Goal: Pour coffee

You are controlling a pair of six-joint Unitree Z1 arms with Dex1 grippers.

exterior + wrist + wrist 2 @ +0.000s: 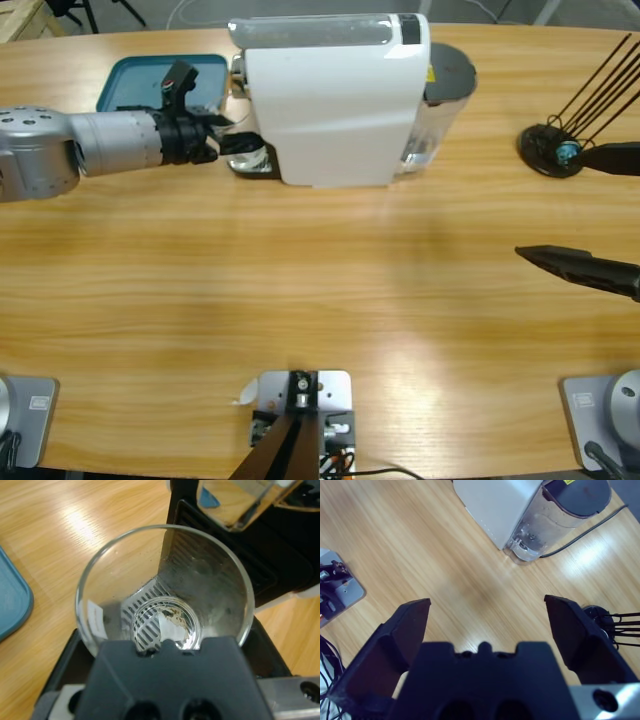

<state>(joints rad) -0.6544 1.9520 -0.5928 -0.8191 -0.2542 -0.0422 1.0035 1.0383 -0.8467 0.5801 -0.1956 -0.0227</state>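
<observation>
A clear glass tumbler [165, 580] fills the left wrist view, seen from above its rim, its base over the slotted grate of the black drip tray [280, 660]. It is empty, with only reflections in its base. In the high view my left gripper [240, 145] comes in from the left and is open around the tumbler [256, 160] at the front of the white coffee machine [335, 100]. My right gripper [550, 200] hangs open over bare wood at the right edge, and its jaws stand wide apart in the right wrist view [487, 615].
A blue tray [135, 80] lies behind the left arm. The machine's clear water tank [440, 110] sits on its right side, with a black cable [590, 527] leading away. A black stand holding thin sticks [550, 150] stands near the right gripper.
</observation>
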